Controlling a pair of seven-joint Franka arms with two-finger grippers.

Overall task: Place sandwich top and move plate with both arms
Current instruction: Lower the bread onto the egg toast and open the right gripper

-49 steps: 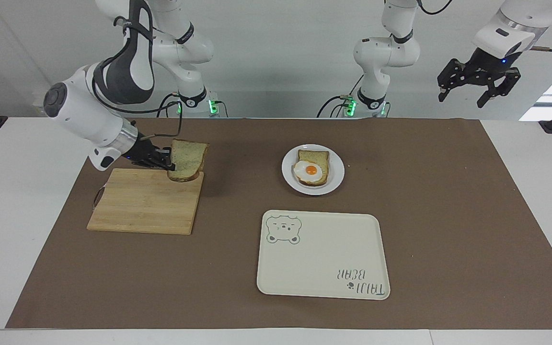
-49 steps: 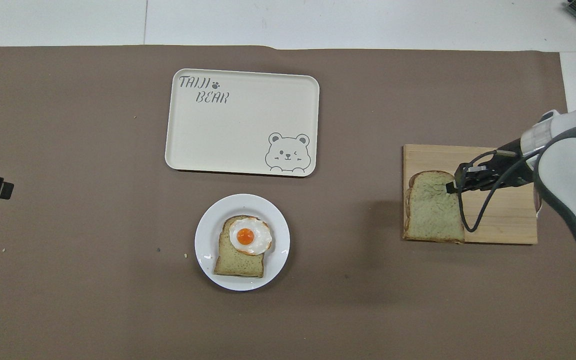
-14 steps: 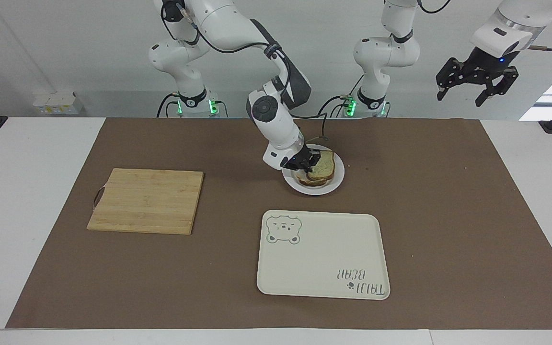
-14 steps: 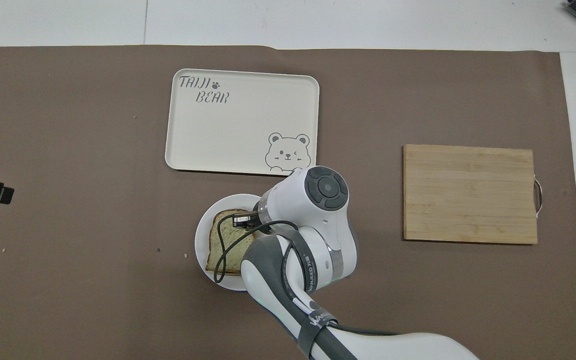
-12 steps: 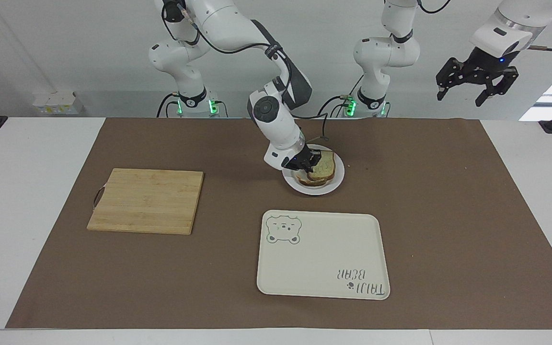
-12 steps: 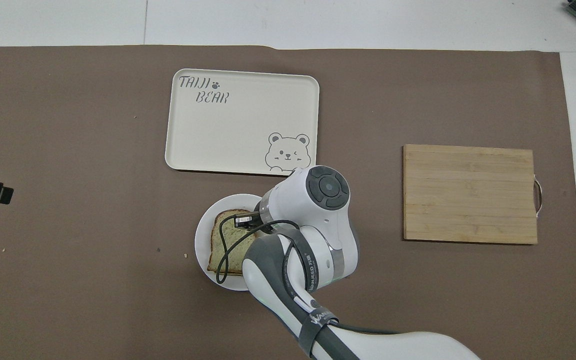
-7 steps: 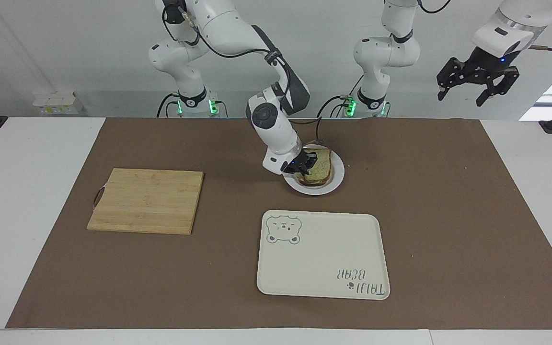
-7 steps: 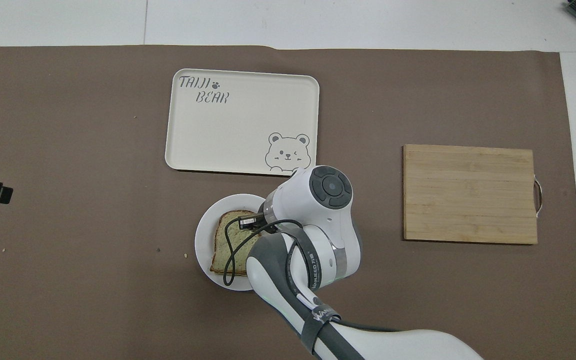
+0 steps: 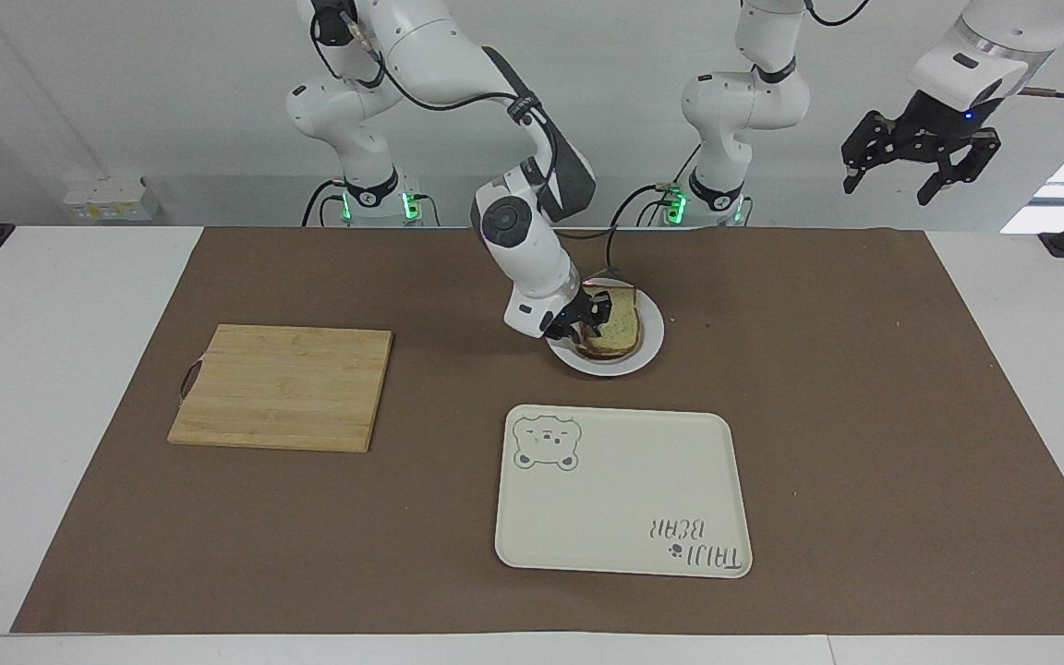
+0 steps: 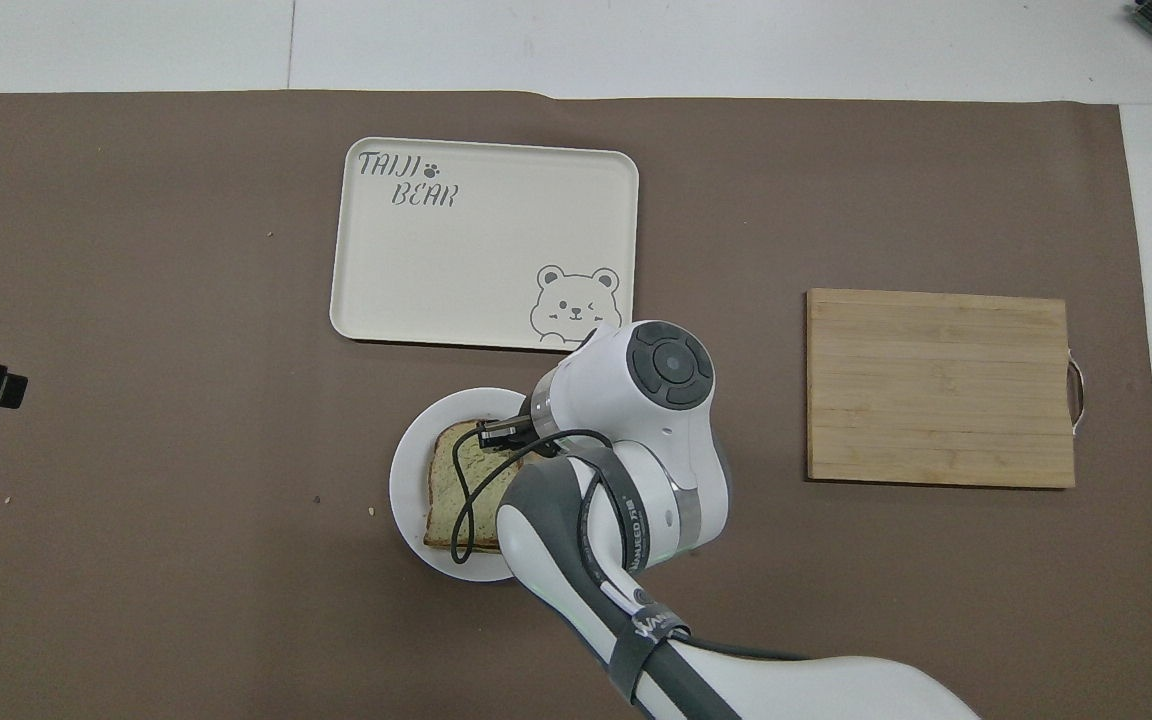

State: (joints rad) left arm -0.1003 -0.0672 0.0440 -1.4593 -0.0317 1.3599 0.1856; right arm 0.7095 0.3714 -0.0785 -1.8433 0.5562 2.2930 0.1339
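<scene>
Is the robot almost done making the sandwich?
Partly. The speckled greenish bread slice already lies on the sandwich on the small round white plate. The right gripper is at the slice's edge; whether it has let go is unclear. The left gripper waits, open, raised past the table's end. The plate hasn't been moved; the cream bear tray holds nothing.

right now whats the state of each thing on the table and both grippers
sandwich top: lying flat on the stack on the plate
plate: on the mat, loaded
tray: bare
board: bare
right gripper: at the sandwich top's edge
left gripper: raised, open, waiting
</scene>
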